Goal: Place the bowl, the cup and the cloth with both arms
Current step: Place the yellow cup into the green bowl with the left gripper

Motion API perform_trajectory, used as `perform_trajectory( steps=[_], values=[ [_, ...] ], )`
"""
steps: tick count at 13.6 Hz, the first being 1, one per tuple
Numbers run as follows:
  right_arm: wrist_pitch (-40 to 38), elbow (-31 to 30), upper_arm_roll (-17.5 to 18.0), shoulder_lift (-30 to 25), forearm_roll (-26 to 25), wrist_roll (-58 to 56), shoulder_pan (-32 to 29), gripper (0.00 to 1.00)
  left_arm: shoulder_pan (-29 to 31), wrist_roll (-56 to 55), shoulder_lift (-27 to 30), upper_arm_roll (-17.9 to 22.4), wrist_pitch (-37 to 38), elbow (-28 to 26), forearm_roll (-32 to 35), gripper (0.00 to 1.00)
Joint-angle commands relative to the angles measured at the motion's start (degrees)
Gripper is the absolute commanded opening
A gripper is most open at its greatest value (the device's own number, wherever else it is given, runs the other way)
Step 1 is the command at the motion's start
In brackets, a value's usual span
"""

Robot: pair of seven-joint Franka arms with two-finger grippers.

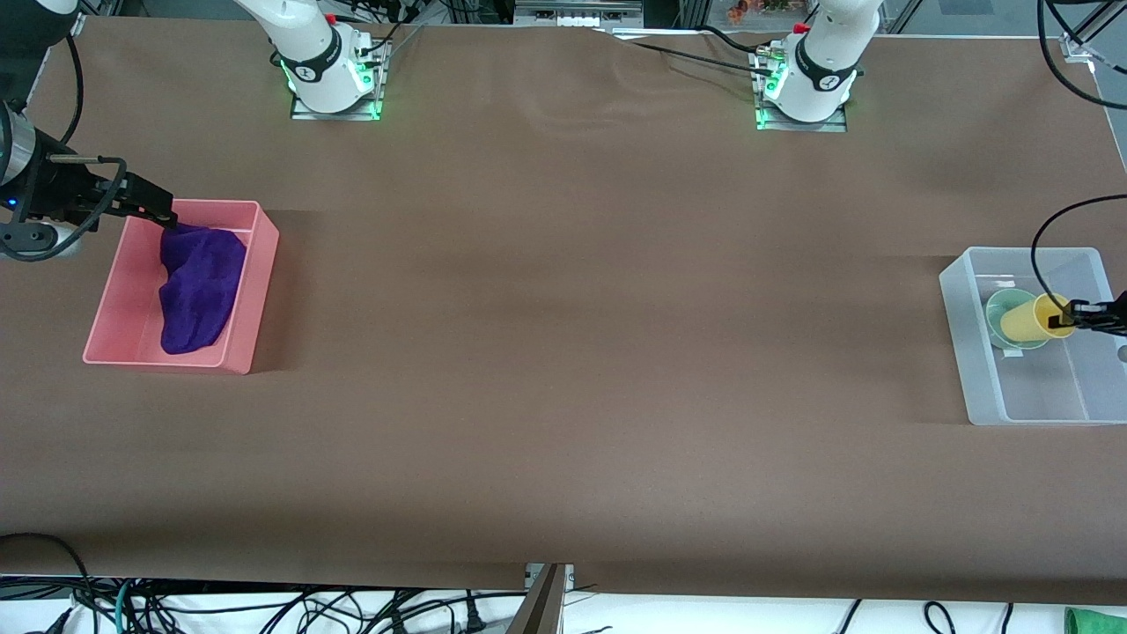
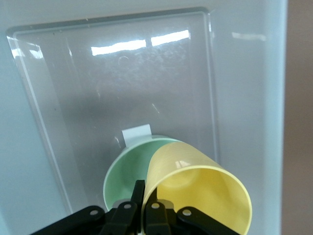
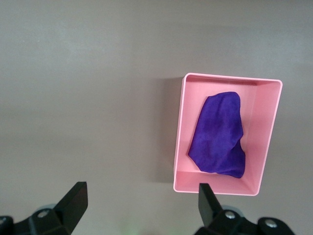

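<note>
Pinching the cup (image 1: 1039, 320) over the bowl (image 1: 999, 310) — left tool (image 1: 1076, 315); right tool (image 1: 163, 214) spread over cloth (image 1: 198, 286).

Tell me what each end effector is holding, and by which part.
Left end effector pinches the yellow cup by its rim. Right end effector is open, holding nothing.

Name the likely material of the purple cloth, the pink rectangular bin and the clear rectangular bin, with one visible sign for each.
Purple cloth: soft matte fabric, judging by its rumpled folds. Pink rectangular bin: probably opaque moulded plastic, with smooth even walls and a slight sheen. Clear rectangular bin: probably translucent glossy plastic, since the table shows through it and lights reflect off its floor.
</note>
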State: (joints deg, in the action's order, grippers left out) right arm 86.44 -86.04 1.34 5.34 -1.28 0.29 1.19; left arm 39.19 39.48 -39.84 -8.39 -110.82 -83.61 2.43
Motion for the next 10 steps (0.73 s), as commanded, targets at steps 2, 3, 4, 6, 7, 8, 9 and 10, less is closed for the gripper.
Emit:
perform_trajectory(
  steps=[2,3,4,6,7,8,9,10],
  values=[
    [-0.4,0.8,0.2,0.4,0.6,0.9,0.0,1.0,0.1,1.6,0.3,-0.8,0.2,0.5,1.5,0.75],
    [-0.4,0.8,0.2,0.4,0.6,0.9,0.0,1.0,0.1,1.2,0.5,-1.1,0.4,0.5,1.0,1.0],
    [-0.3,0.8,0.2,0.4,0.6,0.9,0.0,1.0,0.0,1.0,1.7,-1.5,0.7,0.5,1.0,1.0],
    [-0.4,0.8,0.2,0.4,0.6,0.9,0.0,1.0,-0.3,1.3,4.9,-2.9,2.9,1.1,1.6,1.0],
    [-0.4,0.8,0.2,0.4,0.6,0.9,0.0,1.0,-0.8,1.1,6.9,-3.5,4.2,1.7,1.5,1.0],
    [-0.3,0.8,0.2,0.4,0.6,0.8,0.0,1.0,-1.9,0.8,9.2,-4.3,5.9,1.7,1.4,1.0],
    [-0.3,0.8,0.2,0.4,0.5,0.8,0.0,1.0,-3.0,-0.3,11.9,-5.7,7.9,1.7,0.8,1.0],
    [-0.3,0.8,0.2,0.4,0.6,0.8,0.0,1.0,-3.3,-2.4,14.2,-7.8,10.1,1.7,0.8,1.0]
  ],
)
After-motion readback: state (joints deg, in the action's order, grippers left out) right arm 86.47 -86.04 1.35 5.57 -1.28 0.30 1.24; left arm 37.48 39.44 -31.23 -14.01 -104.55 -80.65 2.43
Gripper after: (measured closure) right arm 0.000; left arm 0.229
